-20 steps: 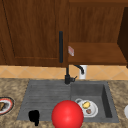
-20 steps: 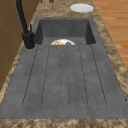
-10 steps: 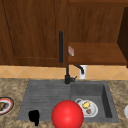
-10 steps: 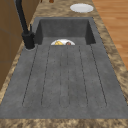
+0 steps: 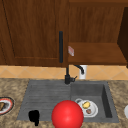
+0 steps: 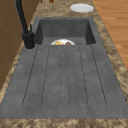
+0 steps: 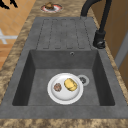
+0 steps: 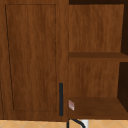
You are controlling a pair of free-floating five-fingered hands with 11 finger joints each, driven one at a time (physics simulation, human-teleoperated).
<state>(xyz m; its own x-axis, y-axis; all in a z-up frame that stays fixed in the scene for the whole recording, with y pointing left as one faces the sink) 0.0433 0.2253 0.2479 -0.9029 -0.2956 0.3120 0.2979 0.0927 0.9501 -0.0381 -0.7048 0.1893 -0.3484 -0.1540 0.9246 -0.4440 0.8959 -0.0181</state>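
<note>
My left hand hangs low at the front left, by the front edge of the ribbed drainboard, touching nothing. Its straight fingers also show in the right side view, out over the floor. A red ball sits to its right, in front of the sink's front edge. In the basin lies a white plate with a yellow piece of food and a small brown one.
A black faucet stands behind the sink, with a white panel on the wall behind it. A plate with food lies on the counter at left, a bare white plate at right. Above, a shut cabinet door with a black handle, and an open shelf holding a small pink item.
</note>
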